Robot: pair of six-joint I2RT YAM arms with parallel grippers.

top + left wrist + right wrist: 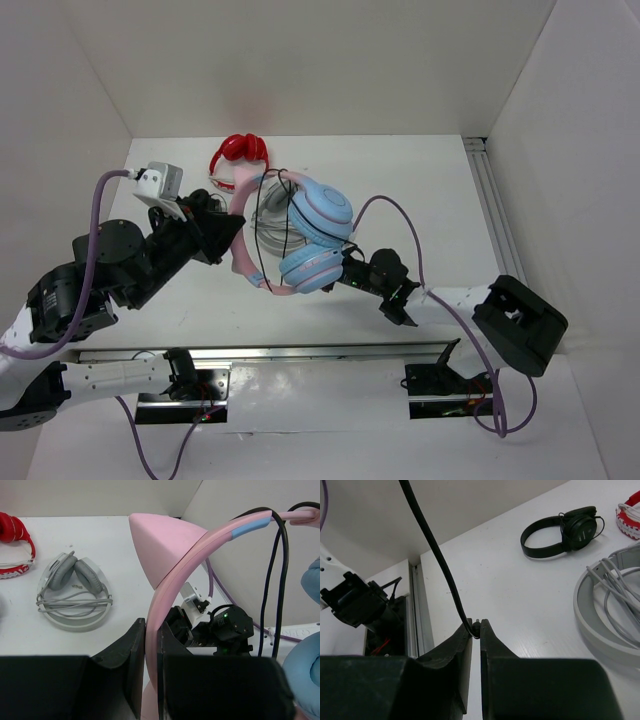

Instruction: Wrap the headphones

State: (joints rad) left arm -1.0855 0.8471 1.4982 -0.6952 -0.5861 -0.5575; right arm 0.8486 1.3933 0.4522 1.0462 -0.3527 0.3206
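Left hand (pixel 152 670) is clamped shut on the pink headband (pixel 159 615), its black fingers (pixel 125 665) squeezing the band at the bottom centre of the left wrist view. That holds the headphones (pixel 310 235) up over the worktop (pixel 430 190) in the middle of the overhead view. Right hand (pixel 475 630) is pinched closed on the black cable (pixel 434 547), which enters its fingertips at the centre of the right wrist view and climbs to the top left.

By the look of it the pair is light moulded plastic. The band is smooth, glossy and springy, and likely to slide unless gripped squarely, so its flat arch seems the sensible place to hold. A stiff, cone-shaped cat ear (pixel 165 545) juts out just above the fingers and might serve as a stop. The ear cups (pixel 322 210) are light blue, round and padded. They look soft enough to squash or swivel in a grip, so they are better left alone. The cable is thin, limp and rubbery. It should bend wherever it is led and could slip through a loose pinch or snag on the cat ear, and a hard tug may strain it.

Farther off on the matt white worktop lie three more pairs. A grey pair (pixel 72 595) with its cord coiled on it sits left of centre in the left wrist view, and a red pair (pixel 15 535) is at that view's upper left. A black pair (pixel 560 530) shows toward the upper right of the right wrist view.
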